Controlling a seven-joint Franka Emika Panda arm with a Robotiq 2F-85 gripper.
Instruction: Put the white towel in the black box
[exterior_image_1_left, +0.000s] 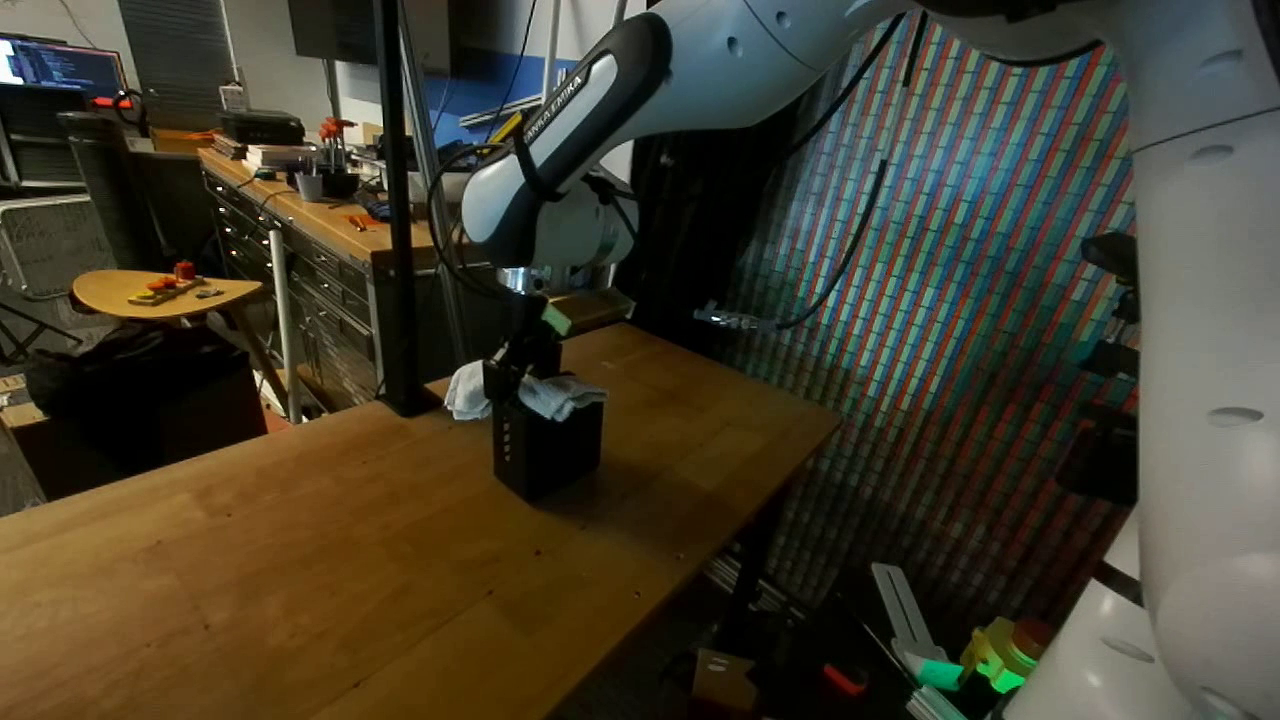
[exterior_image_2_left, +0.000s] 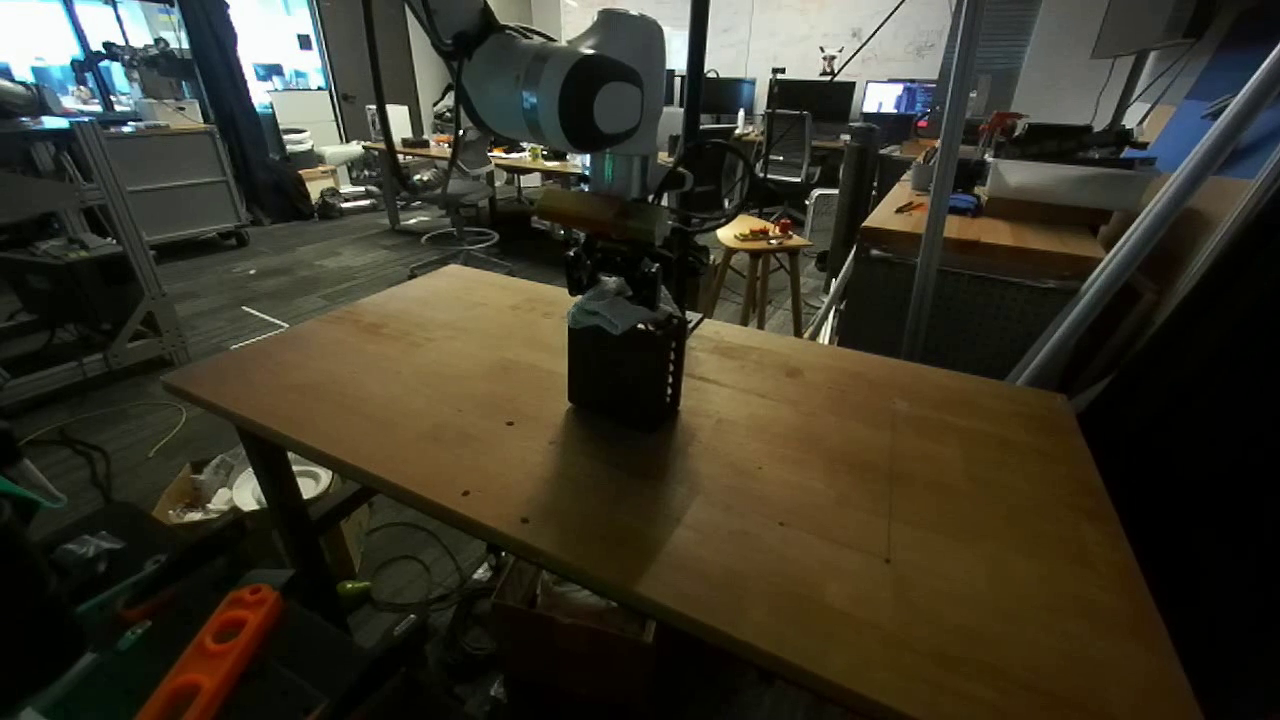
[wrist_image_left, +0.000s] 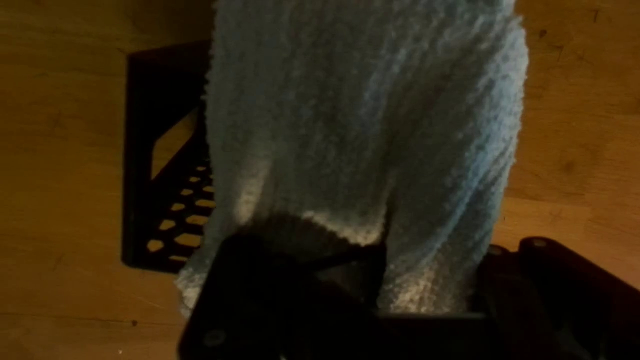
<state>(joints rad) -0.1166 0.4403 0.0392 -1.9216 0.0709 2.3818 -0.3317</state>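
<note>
While the gripper (exterior_image_1_left: 515, 378) points down over the black box (exterior_image_1_left: 548, 455), the white towel (exterior_image_1_left: 562, 396) lies draped across the box's top, its long axis running roughly left to right in an exterior view, one end hanging past the left side and the other resting on the right rim. Seen from the wrist, it stretches from the gripper at the near edge to beyond the far edge, covering much of the box and leaving a wall of hexagonal holes bare on the left. The cloth is off-white, greyed by shadow, nubbly, with soft creases running toward the gripper. The fingers are closed on it, their tips hidden among the folds. The arm (exterior_image_1_left: 720, 75) reaches in from the right, forearm sloping down leftward, wrist bent downward. The box stands upright on the wooden table (exterior_image_1_left: 330, 570).
</note>
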